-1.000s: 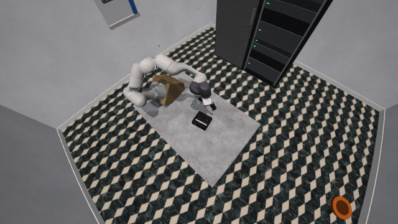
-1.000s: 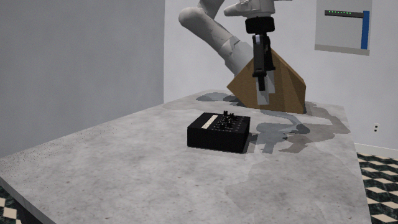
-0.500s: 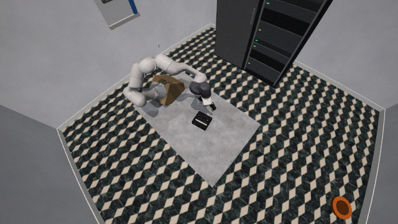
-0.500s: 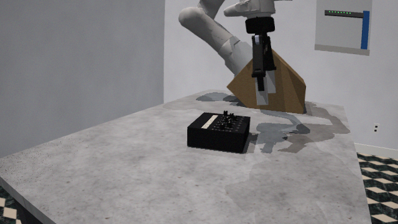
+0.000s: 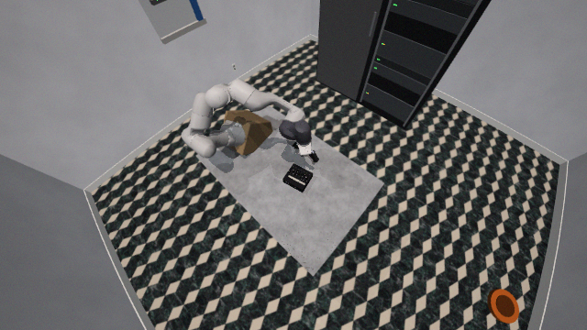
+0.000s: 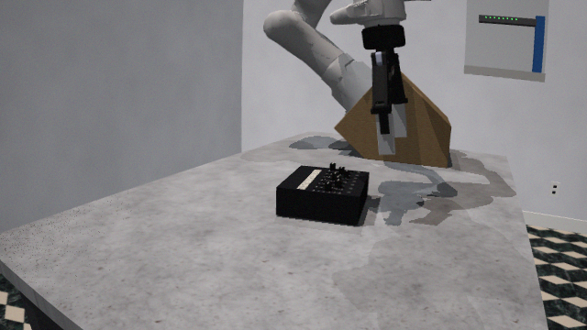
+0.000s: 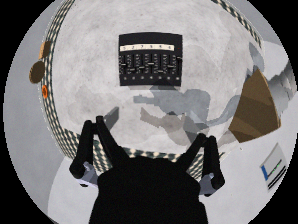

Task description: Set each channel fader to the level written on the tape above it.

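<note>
The lighting desk point(image 5: 297, 178) point(image 6: 323, 202) point(image 7: 149, 78) is a small black box that stands flat on the grey table point(image 5: 321, 229) point(image 6: 183, 257) point(image 7: 87, 63). A pale tape strip point(image 6: 309, 179) point(image 7: 149, 46) runs along one edge of its top. A row of several faders point(image 6: 337, 176) point(image 7: 149, 63) sits beside the strip; the written levels and cap positions are too small to read. My gripper point(image 5: 314, 158) point(image 6: 386, 137) point(image 7: 152, 117) is open and empty. It hangs well above the table, behind the desk and apart from it, with its fingers pointing down.
A brown wedge-shaped box point(image 5: 252, 130) point(image 6: 422, 133) point(image 7: 256, 112) stands at the table's back by the arm's base. A dark server rack point(image 5: 394, 55) stands across the floor. An orange round thing point(image 5: 503, 305) lies in a floor corner. A panel point(image 6: 504, 41) hangs on the wall.
</note>
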You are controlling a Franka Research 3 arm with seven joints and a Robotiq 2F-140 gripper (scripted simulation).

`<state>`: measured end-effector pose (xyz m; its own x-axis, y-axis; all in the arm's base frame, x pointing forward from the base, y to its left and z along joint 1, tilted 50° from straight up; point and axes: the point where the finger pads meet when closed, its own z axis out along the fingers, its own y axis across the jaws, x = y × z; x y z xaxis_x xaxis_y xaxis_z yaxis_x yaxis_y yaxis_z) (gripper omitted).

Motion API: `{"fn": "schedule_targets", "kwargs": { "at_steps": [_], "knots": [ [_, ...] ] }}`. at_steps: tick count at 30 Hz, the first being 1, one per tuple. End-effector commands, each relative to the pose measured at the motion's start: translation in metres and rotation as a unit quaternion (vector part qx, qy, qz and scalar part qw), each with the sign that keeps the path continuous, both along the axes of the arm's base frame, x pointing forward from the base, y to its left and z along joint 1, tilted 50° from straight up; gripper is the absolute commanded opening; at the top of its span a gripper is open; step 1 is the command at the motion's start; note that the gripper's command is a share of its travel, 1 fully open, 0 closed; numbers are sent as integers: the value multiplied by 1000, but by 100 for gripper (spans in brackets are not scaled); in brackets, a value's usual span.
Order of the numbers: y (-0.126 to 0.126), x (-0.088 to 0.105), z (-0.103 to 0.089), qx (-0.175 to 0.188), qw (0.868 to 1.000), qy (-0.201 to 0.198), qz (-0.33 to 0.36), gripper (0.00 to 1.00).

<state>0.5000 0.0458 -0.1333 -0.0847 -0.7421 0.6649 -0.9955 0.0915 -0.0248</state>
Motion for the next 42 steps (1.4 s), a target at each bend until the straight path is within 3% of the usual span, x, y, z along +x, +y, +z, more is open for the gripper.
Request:
{"fn": "schedule_targets", "kwargs": {
  "at_steps": [1, 11, 13, 15, 17, 19, 25, 28, 32, 34, 35, 42],
  "knots": [
    [1, -1, 0, 0, 1000, -1, -2, 100],
    [1, 0, 1, 0, 1000, 4, 3, 100],
    [-1, 0, 7, -2, 999, 29, 31, 100],
    [-3, 1, 19, -5, 992, 83, 90, 100],
    [-3, 1, 19, -5, 992, 83, 90, 100],
    [-8, 2, 37, -10, 980, 133, 144, 100],
    [-27, 8, 104, -27, 962, 190, 195, 100],
    [-33, 9, 123, -32, 952, 214, 216, 100],
    [-34, 10, 126, -36, 934, 251, 251, 100],
    [-34, 10, 126, -36, 934, 251, 251, 100],
    [-34, 10, 126, -38, 919, 279, 277, 100],
    [-34, 10, 126, -41, 865, 357, 349, 100]
  ]
}}
